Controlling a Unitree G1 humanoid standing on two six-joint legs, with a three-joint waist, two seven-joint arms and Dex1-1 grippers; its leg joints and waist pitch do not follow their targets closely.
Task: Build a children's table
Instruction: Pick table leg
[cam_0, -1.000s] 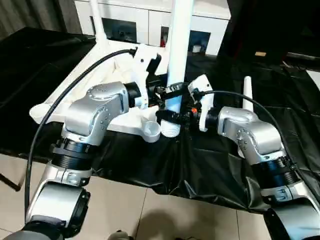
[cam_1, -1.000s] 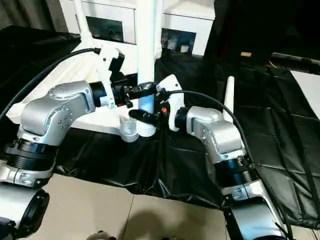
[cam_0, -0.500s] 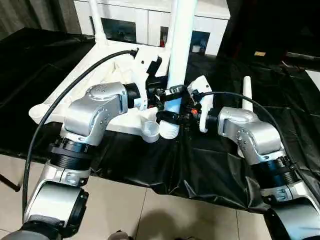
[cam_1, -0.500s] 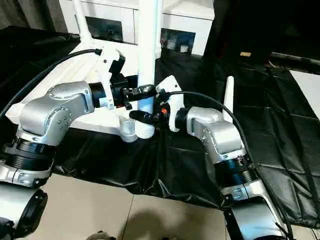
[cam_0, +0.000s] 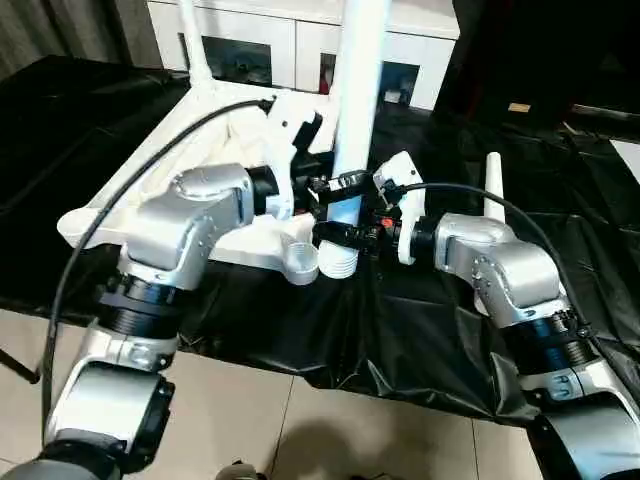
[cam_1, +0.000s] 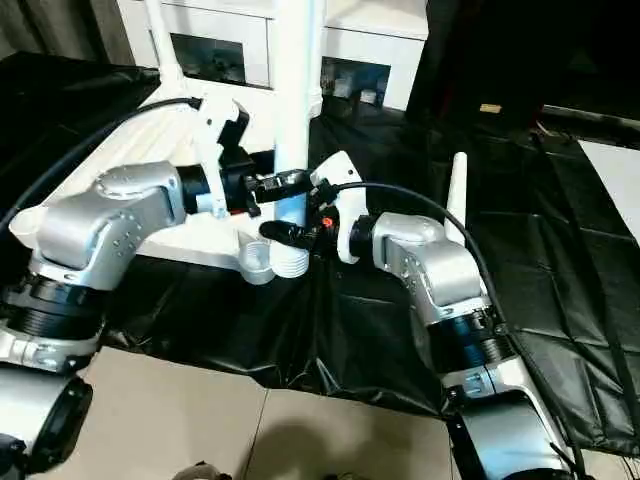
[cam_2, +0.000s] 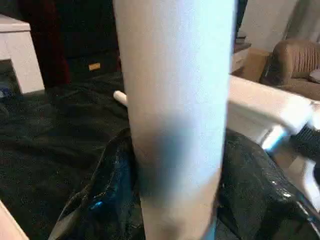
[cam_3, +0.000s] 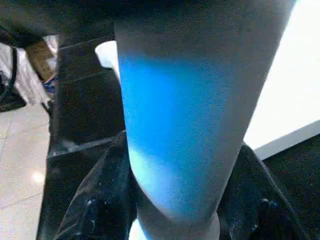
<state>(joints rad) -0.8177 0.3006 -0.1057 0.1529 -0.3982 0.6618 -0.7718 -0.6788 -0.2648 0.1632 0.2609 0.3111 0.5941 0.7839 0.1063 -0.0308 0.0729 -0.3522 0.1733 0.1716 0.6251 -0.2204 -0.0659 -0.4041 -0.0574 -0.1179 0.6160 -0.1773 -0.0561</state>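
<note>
The white tabletop (cam_0: 130, 195) lies underside up on the black-covered bench. A long white leg (cam_0: 358, 90) stands upright at its near right corner. The leg's ribbed lower end (cam_0: 340, 263) sits just right of the round corner socket (cam_0: 300, 262), not in it. My left gripper (cam_0: 335, 184) is shut on the leg from the left. My right gripper (cam_0: 345, 233) is shut on it lower down, from the right. The leg (cam_2: 175, 125) runs between dark fingers in the left wrist view, and the same leg (cam_3: 190, 125) shows tinted blue in the right wrist view.
Another leg (cam_0: 195, 45) stands in the tabletop's far left corner. A loose leg (cam_0: 492, 185) lies on the black sheet (cam_0: 420, 330) behind my right forearm. A white cabinet (cam_0: 260, 50) with glass fronts stands behind the bench. Tiled floor (cam_0: 300, 430) lies below the near edge.
The upright leg has rocked very slightly in both grippers. Its lower end stays beside the corner socket.
</note>
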